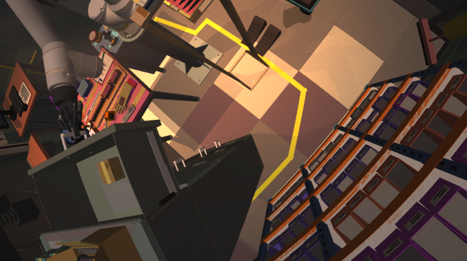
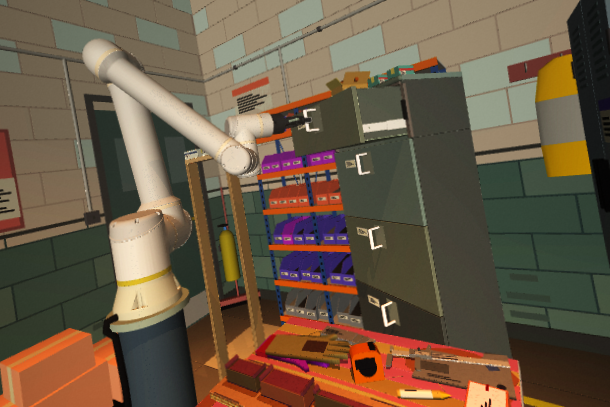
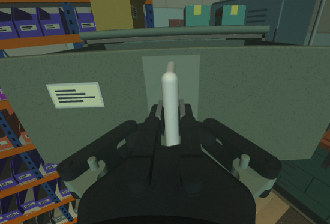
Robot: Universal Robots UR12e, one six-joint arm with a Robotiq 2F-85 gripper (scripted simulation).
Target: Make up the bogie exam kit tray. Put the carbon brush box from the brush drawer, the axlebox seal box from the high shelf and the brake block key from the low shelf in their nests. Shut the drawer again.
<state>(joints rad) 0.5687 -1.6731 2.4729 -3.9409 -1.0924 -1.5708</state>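
The carbon brush box (image 1: 110, 170) is only partly shown: a tan box inside the pulled-out top drawer (image 2: 350, 116), seen from above by the side camera. The drawer stands out from the grey cabinet (image 2: 410, 209). In my gripper (image 3: 171, 117) I hold the drawer's white handle (image 3: 170, 102), closed around its bar. The gripper (image 2: 302, 120) reaches the drawer front level from the left. The kit tray (image 2: 380, 364) lies on the low table in front of the cabinet, with tools on it. The seal box and the key are not distinguishable.
The drawer front (image 3: 168, 102) fills the space just ahead of my wrist. A wooden frame (image 2: 220, 249) stands below my forearm. Blue and orange shelving (image 2: 305, 229) with purple bins stands behind the cabinet. An open cardboard box (image 3: 112, 2) sits on the cabinet top.
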